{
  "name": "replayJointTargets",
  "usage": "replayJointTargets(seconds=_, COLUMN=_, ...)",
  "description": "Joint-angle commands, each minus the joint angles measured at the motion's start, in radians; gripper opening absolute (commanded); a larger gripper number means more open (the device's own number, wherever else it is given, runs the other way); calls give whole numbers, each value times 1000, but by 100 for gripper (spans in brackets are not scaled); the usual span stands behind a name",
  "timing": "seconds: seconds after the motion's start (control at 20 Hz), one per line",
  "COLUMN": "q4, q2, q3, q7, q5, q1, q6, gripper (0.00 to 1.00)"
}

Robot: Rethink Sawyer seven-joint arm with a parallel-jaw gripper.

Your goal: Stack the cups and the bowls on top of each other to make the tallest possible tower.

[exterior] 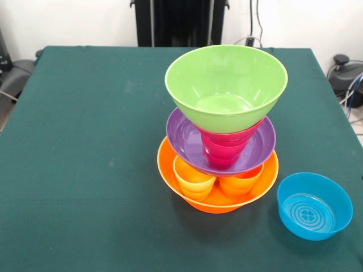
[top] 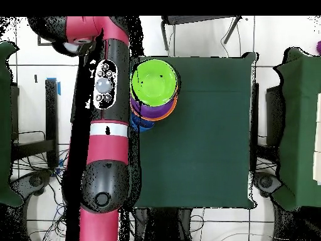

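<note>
The tower (exterior: 221, 133) rises right of centre in the front view: an orange bowl (exterior: 170, 173) at the base holding a yellow cup (exterior: 193, 180) and an orange cup (exterior: 241, 184), then a purple bowl (exterior: 181, 139), a red cup or small bowl (exterior: 224, 148) inside it, and a lime green bowl (exterior: 227, 85) on top. At lower right a light blue bowl (exterior: 313, 205) sits alone on the table (exterior: 85, 141), close beside the stack. It looks like the next piece; it should be lowered squarely and gently, since the upper levels look tippy. The dark green cloth is flat; white wall behind. In the overhead view the red arm (top: 106, 125) lies at the frame's left; the end effector is not in sight, so its state cannot be told
</note>
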Motion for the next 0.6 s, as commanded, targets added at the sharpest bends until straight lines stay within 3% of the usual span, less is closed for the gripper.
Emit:
replayJointTargets(seconds=0.05, q4=0, q2=46, q3=-190, q7=-156, q5=135, q1=-24, q6=-45, gripper=100)
replayJointTargets(seconds=0.3, q4=5, q2=63, q3=-203, q7=-162, q5=200, q1=-31, q6=-65, gripper=100)
replayJointTargets(seconds=0.6, q4=11, q2=76, q3=-197, q7=-188, q5=188, q1=-36, q6=-95, gripper=100)
